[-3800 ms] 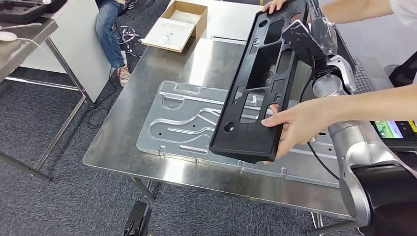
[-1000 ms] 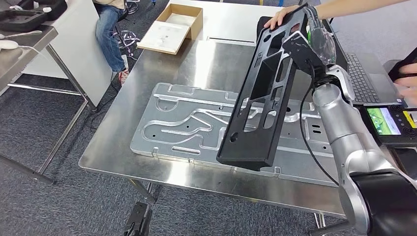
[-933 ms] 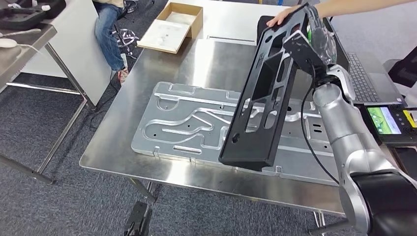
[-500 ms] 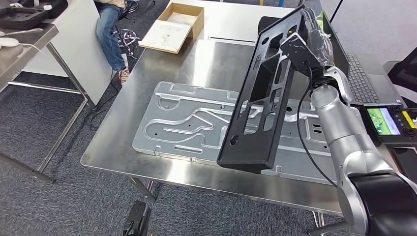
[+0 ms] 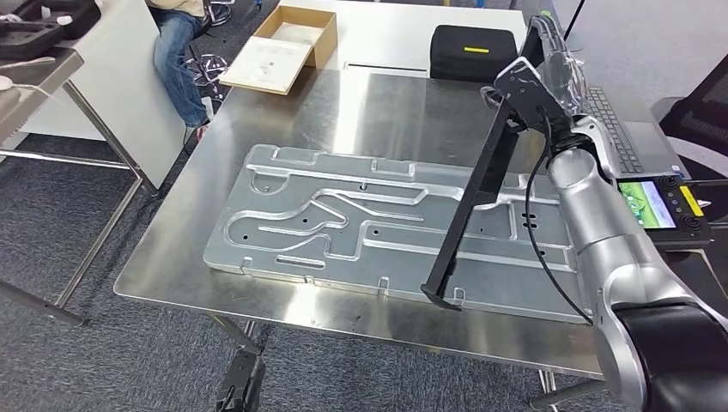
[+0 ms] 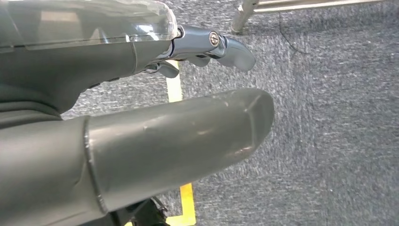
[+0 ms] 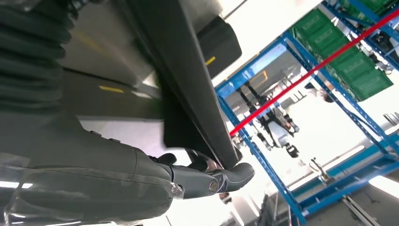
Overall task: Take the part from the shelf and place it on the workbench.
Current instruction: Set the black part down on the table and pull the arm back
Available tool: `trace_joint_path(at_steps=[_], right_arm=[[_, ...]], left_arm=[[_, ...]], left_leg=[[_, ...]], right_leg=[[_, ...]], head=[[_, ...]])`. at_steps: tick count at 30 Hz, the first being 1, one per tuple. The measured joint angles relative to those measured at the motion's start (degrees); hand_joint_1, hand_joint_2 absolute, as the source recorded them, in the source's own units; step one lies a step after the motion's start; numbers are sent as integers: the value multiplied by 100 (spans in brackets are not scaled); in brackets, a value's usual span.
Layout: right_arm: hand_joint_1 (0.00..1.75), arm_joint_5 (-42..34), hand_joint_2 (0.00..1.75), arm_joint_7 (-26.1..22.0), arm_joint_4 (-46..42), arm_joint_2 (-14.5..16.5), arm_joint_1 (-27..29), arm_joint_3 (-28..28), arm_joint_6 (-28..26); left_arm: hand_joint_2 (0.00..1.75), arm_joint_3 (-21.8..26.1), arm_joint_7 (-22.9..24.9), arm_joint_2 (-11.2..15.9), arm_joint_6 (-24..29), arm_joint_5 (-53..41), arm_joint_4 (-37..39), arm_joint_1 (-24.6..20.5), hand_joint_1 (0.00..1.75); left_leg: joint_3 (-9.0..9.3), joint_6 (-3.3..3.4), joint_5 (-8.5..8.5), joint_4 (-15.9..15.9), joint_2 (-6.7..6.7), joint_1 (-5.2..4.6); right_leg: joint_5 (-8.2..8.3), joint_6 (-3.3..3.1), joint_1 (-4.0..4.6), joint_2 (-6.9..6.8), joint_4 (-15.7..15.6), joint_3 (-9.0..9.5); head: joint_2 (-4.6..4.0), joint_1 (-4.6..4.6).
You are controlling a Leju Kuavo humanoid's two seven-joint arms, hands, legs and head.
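Transport appears complete and placement is what remains: the right hand (image 5: 542,81) grips the upper end of the long black plastic panel (image 5: 470,196), which stands edge-on and steeply tilted, its lower end at or just above the near rim of the aluminium fixture plate (image 5: 283,215); contact there cannot be confirmed. In the right wrist view the fingers (image 7: 221,176) curl round the panel's edge, with the panel running away from the palm. The left hand (image 6: 131,141) hangs over grey carpet and a yellow floor line; its thumb and a finger lie apart and nothing is in its grasp. Judged from the present position, the panel has yet to be laid flat and released, so the task is in its last stage but not finished. The fixture plate occupies most of the steel workbench (image 5: 172,257), and its raised ribs and edge tabs are the likeliest points for the panel to catch as it comes down. A cable runs along the right arm close to the panel. To the right lie a handheld controller with a lit screen (image 5: 657,206) and a laptop (image 5: 622,133). Further back are a black case (image 5: 474,51), an open cardboard box (image 5: 279,47) and a seated person's leg (image 5: 176,64).
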Motion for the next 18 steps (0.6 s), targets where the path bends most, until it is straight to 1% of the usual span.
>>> trace_joint_path(at_steps=[1,2,3,4,5,6,7,9,10,11,12,13,14,15,16,17,18], right_arm=[[0,0,175,-3,2,-1,0,-2,-8],[0,0,175,-4,4,-1,3,-5,-13],[0,0,175,-5,5,-1,8,-8,-15],[0,0,175,-10,1,0,16,-12,-16],[0,0,175,-17,-2,0,14,-16,-16],[0,0,175,-24,-5,-1,2,-26,-17],[0,0,175,-29,-5,-2,-12,-39,-19],[0,-1,175,-28,13,-4,-26,-67,-20],[0,-1,175,-26,26,-4,-20,-77,-20],[0,-2,175,-26,39,-4,-12,-84,-20],[0,-2,175,-29,49,-4,-9,-90,-20],[0,-2,175,-34,54,-4,-9,-96,-19],[0,-2,175,-45,55,-4,-4,-99,-17],[0,-2,175,-59,52,2,1,-100,-15],[0,-2,175,-68,50,8,11,-101,-13],[0,-2,175,-71,50,14,24,-102,-11],[0,-2,175,-68,49,20,25,-103,-12]], left_arm=[[0,-1,-2,6,0,-1,0,-6,0],[0,-1,-4,13,0,-2,0,-9,0],[0,-1,-6,13,1,-3,0,-10,0],[0,0,-6,10,1,-5,0,-10,0],[0,1,-7,7,2,-8,0,-16,0],[0,2,-7,3,3,-13,0,-26,0],[0,3,-7,-2,3,-20,0,-35,0],[0,3,-5,-3,0,-37,0,-37,0],[0,3,-5,-3,-2,-43,0,-29,0],[0,3,-4,-3,-4,-47,0,-22,0],[0,3,-4,-4,-4,-49,0,-20,0],[0,3,-3,-5,-5,-52,0,-21,0],[0,3,-2,-5,-5,-54,0,-25,0],[0,3,1,-4,-5,-56,0,-32,0],[0,3,3,-3,-5,-58,0,-40,0],[0,3,6,-2,-5,-59,0,-42,0],[0,3,8,-3,-5,-60,0,-41,0]], left_leg=[[97,43,47,-216,-1,-28],[131,58,35,-300,0,-44],[148,51,50,-364,0,-51],[173,41,84,-426,8,-35],[206,40,124,-503,14,-14],[239,39,168,-580,21,12],[261,35,200,-633,25,34],[262,36,212,-649,22,50],[260,27,206,-642,23,62],[260,10,194,-628,25,79],[259,-18,176,-605,26,102],[257,-58,148,-566,27,129],[247,-109,113,-519,26,146],[228,-160,78,-457,23,151],[208,-202,52,-409,18,148],[190,-233,41,-390,9,138],[180,-256,42,-381,2,134]], right_leg=[[4,8,-4,0,-1,-9],[14,26,-16,0,-7,-23],[29,51,-33,1,-21,-29],[30,78,-43,-3,-28,-30],[-4,108,-43,-7,1,-41],[-94,140,-42,-11,117,-93],[-236,173,-50,-15,343,-194],[-535,247,-98,-18,993,-508],[-593,285,-134,-23,1228,-626],[-553,322,-171,-29,1293,-668],[-417,357,-207,-39,1153,-604],[-219,396,-242,-52,837,-447],[-86,434,-262,-63,502,-275],[6,434,-265,-62,224,-138],[31,411,-257,-61,59,-60],[-7,364,-235,-56,28,-50],[-3,298,-221,-53,30,-62]], head=[[0,2],[0,0],[0,-1],[0,-2],[0,1],[0,5],[0,10],[0,14],[0,16],[0,15],[0,15],[0,16],[0,16],[0,16],[0,17],[0,17],[0,17]])
